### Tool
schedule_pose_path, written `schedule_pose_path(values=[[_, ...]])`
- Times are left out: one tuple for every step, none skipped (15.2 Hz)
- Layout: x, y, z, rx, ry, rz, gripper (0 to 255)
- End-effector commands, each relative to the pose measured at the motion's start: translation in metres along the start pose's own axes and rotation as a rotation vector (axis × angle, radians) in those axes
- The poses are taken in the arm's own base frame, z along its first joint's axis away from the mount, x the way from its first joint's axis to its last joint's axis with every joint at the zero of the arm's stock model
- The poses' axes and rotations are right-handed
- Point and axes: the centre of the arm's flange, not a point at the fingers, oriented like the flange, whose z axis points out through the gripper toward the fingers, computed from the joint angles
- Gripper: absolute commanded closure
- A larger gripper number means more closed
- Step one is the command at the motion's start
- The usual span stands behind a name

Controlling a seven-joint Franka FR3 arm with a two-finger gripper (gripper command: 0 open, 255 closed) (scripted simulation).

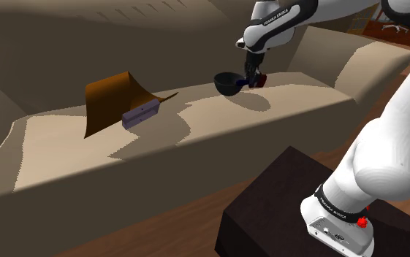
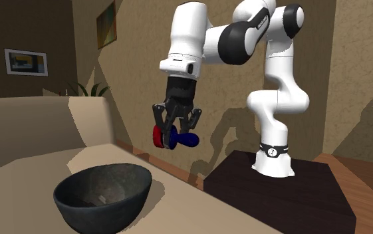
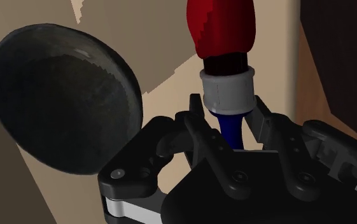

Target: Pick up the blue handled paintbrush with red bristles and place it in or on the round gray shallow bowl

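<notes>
Item 1. Gripper (image 3: pixel 230 119), one: fingers are closing narrowly on the paintbrush (image 3: pixel 227 89), clasping its blue handle just behind the pale ferrule. The red bristles are pointing away from the hand.

Item 2. Paintbrush, one: it is hanging in the air, clear of the beige surface (image 1: pixel 196 139) and not yet over the bowl. It is likely handling as light, with a stiff handle and soft bristles. The smooth, tapering handle may be prone to sliding or pivoting between the pads. The present hold by the ferrule looks like the right place, since squeezing the bristles would give no firm purchase.

Item 3. Bowl (image 1: pixel 227 82), one: dark grey, round, empty and upright, it is sitting at about 8 o'clock from the gripper in the shoulder view, just beside it.

Item 4. Purple-grey block (image 1: pixel 139 114), one: it is lying at the bowl's 8 o'clock, well apart.

Item 5. Brown curled sheet (image 1: pixel 112 98), one: it is standing at the block's 10 o'clock, touching it.
</notes>
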Motion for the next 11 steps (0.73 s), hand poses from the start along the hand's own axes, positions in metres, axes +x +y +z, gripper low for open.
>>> schedule_pose_path(values=[[-0.002, 0.002, -0.011, 0.0, 0.0, 0.0, 255], [-0.002, 0.003, -0.016, 0.0, 0.0, 0.0, 255], [-0.002, 0.003, -0.022, 0.0, 0.0, 0.0, 255], [-0.003, 0.004, -0.027, 0.0, 0.0, 0.0, 255], [-0.003, 0.005, -0.032, 0.0, 0.0, 0.0, 255], [-0.003, 0.005, -0.037, 0.0, 0.0, 0.0, 255], [-0.004, 0.006, -0.043, 0.0, 0.0, 0.0, 255], [-0.004, 0.006, -0.048, 0.0, 0.0, 0.0, 255], [-0.004, 0.007, -0.053, 0.0, 0.0, 0.0, 255], [-0.005, 0.008, -0.058, 0.0, 0.0, 0.0, 255], [-0.005, 0.008, -0.063, 0.0, 0.0, 0.0, 255]])
